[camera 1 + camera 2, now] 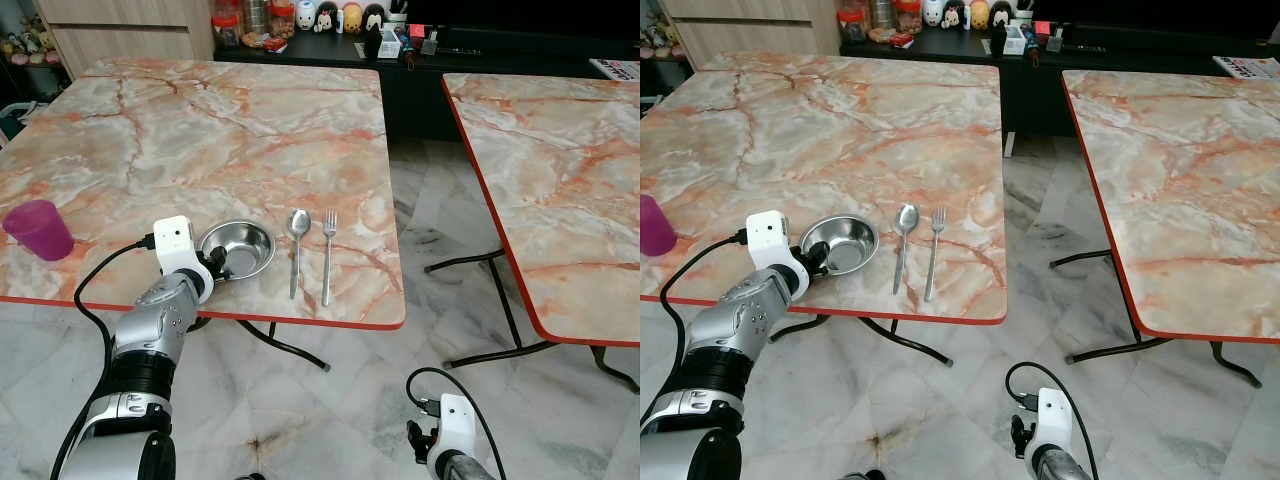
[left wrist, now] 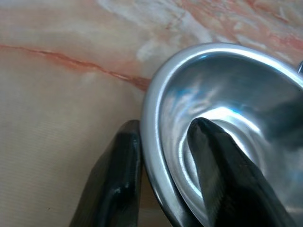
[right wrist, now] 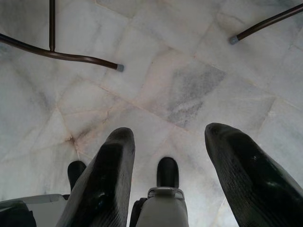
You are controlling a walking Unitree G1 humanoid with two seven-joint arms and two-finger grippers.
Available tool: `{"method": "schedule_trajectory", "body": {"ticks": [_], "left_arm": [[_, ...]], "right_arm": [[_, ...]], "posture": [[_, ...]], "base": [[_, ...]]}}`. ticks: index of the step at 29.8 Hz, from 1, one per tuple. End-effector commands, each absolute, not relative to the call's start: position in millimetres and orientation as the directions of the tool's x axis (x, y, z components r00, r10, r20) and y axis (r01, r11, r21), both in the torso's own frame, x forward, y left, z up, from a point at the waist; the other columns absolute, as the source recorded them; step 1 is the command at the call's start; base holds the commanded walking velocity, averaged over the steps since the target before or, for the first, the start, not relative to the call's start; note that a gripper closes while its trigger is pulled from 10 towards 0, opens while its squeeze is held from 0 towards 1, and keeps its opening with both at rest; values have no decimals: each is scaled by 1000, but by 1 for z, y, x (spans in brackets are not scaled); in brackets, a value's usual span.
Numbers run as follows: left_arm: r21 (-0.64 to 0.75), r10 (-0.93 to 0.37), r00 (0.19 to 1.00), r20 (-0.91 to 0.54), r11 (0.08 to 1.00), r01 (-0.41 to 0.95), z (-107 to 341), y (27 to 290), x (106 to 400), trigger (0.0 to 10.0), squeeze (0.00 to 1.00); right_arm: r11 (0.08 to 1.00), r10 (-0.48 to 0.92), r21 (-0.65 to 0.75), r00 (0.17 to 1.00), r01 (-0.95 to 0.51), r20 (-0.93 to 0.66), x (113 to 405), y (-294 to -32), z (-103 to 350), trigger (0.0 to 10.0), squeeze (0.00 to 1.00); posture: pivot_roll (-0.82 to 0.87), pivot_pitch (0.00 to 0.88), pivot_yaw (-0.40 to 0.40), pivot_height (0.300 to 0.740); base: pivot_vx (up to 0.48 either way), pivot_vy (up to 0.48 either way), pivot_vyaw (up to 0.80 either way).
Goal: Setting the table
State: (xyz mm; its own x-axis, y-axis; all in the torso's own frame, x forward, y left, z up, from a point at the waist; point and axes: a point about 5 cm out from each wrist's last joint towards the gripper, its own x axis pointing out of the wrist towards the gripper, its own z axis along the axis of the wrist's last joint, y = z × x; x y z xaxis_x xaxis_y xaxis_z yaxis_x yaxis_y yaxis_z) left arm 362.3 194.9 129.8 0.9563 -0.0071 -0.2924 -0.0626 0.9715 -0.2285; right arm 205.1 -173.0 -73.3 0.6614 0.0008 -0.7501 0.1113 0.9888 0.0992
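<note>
Left end effector [image 2: 163, 177] pinches rim of steel bowl [image 1: 240, 247] near desk [image 1: 200, 130] front edge, w/ spoon [image 1: 297, 240] & fork [image 1: 328, 255] just beside; right end effector [image 3: 173, 163] hangs open over floor.

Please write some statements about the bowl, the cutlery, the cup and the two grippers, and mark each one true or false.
1. The left gripper has one finger inside the steel bowl and one outside its rim. True.
2. The fork lies between the bowl and the spoon. False: the spoon lies between bowl and fork.
3. The purple cup stands inside the bowl. False: it stands apart, near the table's left edge.
4. The right gripper hangs open over the floor. True.
</note>
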Motion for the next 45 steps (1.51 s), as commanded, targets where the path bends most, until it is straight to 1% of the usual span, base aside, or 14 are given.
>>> {"method": "schedule_trajectory", "body": {"ticks": [1, 14, 20, 23, 26, 27, 28, 36, 37, 38, 39, 40, 43, 45], "left_arm": [[-222, -6, 956, -294, 973, -62, 132, 196, 364, 0, 0], [-239, 11, 963, -270, 968, -78, 135, 197, 365, 0, 0], [-343, 20, 974, -227, 934, -99, 139, 201, 364, 0, 0], [-349, 20, 973, -228, 932, -101, 139, 202, 364, 0, 0], [-416, -2, 986, -169, 907, -70, 142, 202, 362, 0, 0], [-452, -17, 992, -126, 891, -42, 146, 201, 362, 8000, 0], [-500, -29, 999, -42, 866, 4, 156, 200, 362, 10000, 0], [-561, 38, 980, 196, 824, 80, 199, 215, 360, 10000, 0], [-564, 110, 952, 285, 822, 74, 216, 226, 357, 10000, 0], [-576, 151, 936, 318, 815, 64, 224, 232, 355, 10000, 0], [-578, 194, 916, 350, 815, 47, 232, 240, 352, 10000, 0], [-539, 285, 868, 405, 842, -25, 245, 260, 345, 10000, 0], [-475, 334, 825, 456, 875, -91, 256, 276, 337, 10000, 0], [-418, 407, 768, 493, 886, -201, 260, 302, 322, 10000, 0]], "right_arm": [[986, -2, 107, 654, 128, -757, 203, -173, -75, 10000, 0], [986, -4, 105, 651, 129, -759, 202, -173, -75, 10000, 0], [986, -4, 105, 651, 128, -759, 202, -173, -75, 10000, 0], [986, -3, 105, 651, 128, -759, 202, -173, -75, 10000, 0], [986, -1, 107, 651, 127, -759, 202, -173, -75, 10000, 0], [986, -1, 107, 651, 126, -759, 202, -173, -75, 10000, 0], [986, 0, 107, 650, 125, -760, 202, -173, -75, 10000, 0], [987, 3, 106, 650, 119, -760, 203, -173, -75, 10000, 0], [987, 5, 107, 652, 117, -759, 203, -172, -75, 10000, 0], [987, 5, 108, 652, 117, -758, 203, -172, -75, 10000, 0], [987, 6, 108, 653, 117, -758, 204, -172, -74, 10000, 0], [987, 6, 109, 653, 117, -757, 204, -171, -74, 10000, 0], [987, 8, 109, 653, 115, -757, 204, -171, -74, 10000, 0], [987, 10, 112, 653, 115, -757, 204, -170, -74, 10000, 0]], "posture": [[90, 108, -14, 740], [90, 109, -14, 740], [95, 107, -16, 740], [95, 107, -16, 740], [99, 109, -17, 740], [99, 110, -18, 740], [103, 111, -19, 740], [113, 107, -23, 740], [111, 107, -24, 740], [114, 108, -23, 740], [115, 107, -23, 740], [118, 106, -23, 740], [123, 105, -22, 740], [125, 105, -19, 740]], "base": [[0, 0, 0], [0, 0, 0], [0, 0, 0], [0, 0, 0], [0, 0, 0], [0, 0, 0], [0, 0, 0], [0, 0, 0], [0, 0, 0], [0, 0, 0], [0, 0, 0], [0, 0, 0], [0, 0, 0], [0, 0, 0]]}}
